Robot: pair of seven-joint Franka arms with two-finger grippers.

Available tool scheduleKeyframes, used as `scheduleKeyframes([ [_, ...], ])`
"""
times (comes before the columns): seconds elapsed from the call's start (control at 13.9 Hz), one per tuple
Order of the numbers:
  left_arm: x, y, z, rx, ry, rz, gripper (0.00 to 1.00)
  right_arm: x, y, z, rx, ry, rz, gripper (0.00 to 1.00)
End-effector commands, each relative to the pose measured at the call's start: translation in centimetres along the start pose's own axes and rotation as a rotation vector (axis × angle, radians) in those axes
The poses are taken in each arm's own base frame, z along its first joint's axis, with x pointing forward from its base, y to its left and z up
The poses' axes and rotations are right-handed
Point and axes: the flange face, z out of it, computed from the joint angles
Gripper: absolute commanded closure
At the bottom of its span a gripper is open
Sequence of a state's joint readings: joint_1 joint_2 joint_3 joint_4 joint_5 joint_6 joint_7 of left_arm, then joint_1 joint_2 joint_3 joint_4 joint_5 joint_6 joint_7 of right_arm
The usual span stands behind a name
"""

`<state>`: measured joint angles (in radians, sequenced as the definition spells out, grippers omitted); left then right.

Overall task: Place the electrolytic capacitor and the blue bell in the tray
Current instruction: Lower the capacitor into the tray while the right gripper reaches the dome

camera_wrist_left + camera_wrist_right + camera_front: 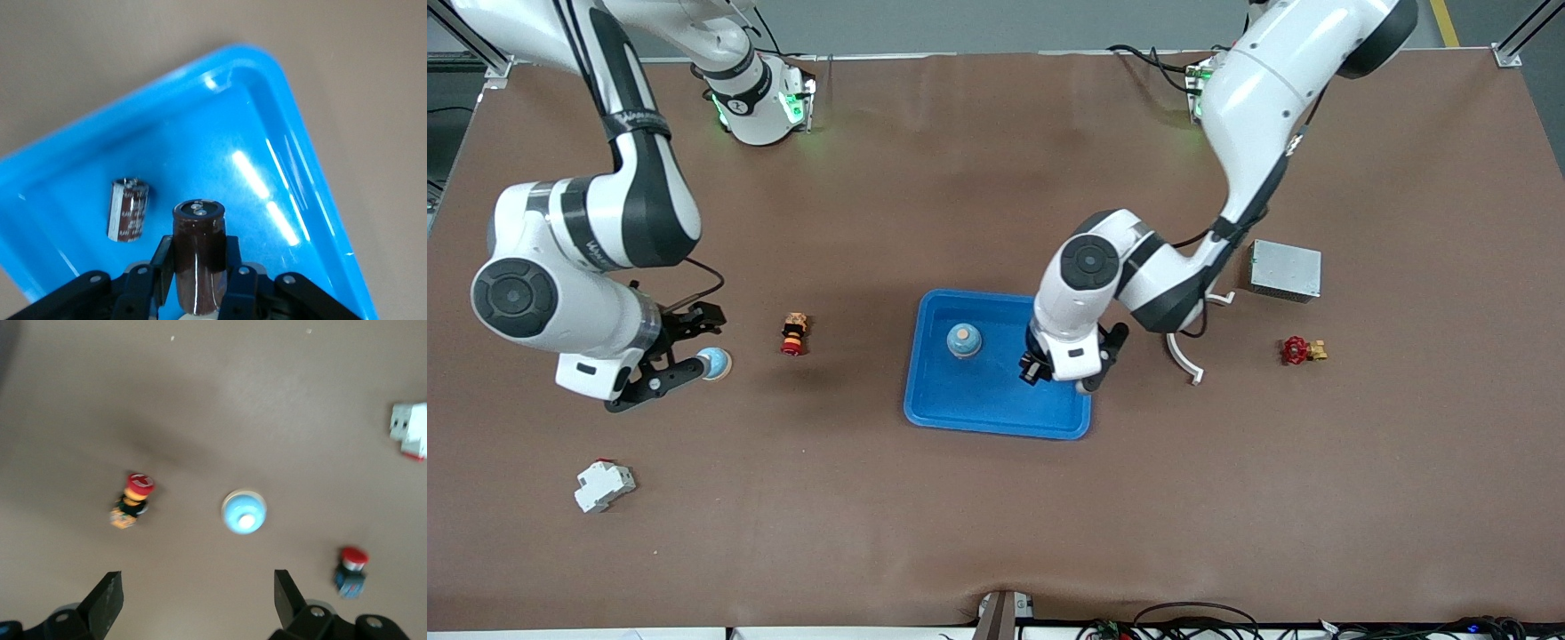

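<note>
a blue bell stands inside the tray, toward its 11 o'clock corner in the front view. a small capacitor lies on the tray floor. the left gripper hangs over the tray's 3 o'clock side, its fingers closed tight around a dark electrolytic capacitor.

at 9 o'clock from the tray is a red push button. a second blue bell is on the table there too, with the right gripper over it, fingers spread wide and holding nothing.

at 2 o'clock is a grey metal box, at 3 o'clock a red valve, at 8 o'clock a white breaker.
</note>
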<state>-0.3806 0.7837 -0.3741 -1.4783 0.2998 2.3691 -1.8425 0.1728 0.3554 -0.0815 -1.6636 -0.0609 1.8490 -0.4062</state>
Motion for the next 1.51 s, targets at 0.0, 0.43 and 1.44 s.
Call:
scheduleKeyframes([
  [0.0, -1.3, 0.1, 2.3, -0.018, 0.027, 0.009, 1.00, -2.3, 3.5, 4.0, -0.020, 0.050, -0.100, 0.00],
  [0.43, -1.8, -0.4, 3.6, -0.003, 0.040, 0.036, 0.71, -3.7, 3.6, 9.6, -0.036, 0.091, -0.171, 0.00],
  [1.44, 4.8, 1.8, -12.6, -0.009, 0.180, 0.302, 0.00, -5.1, 1.8, 16.3, -0.014, 0.062, -0.187, 0.00],
])
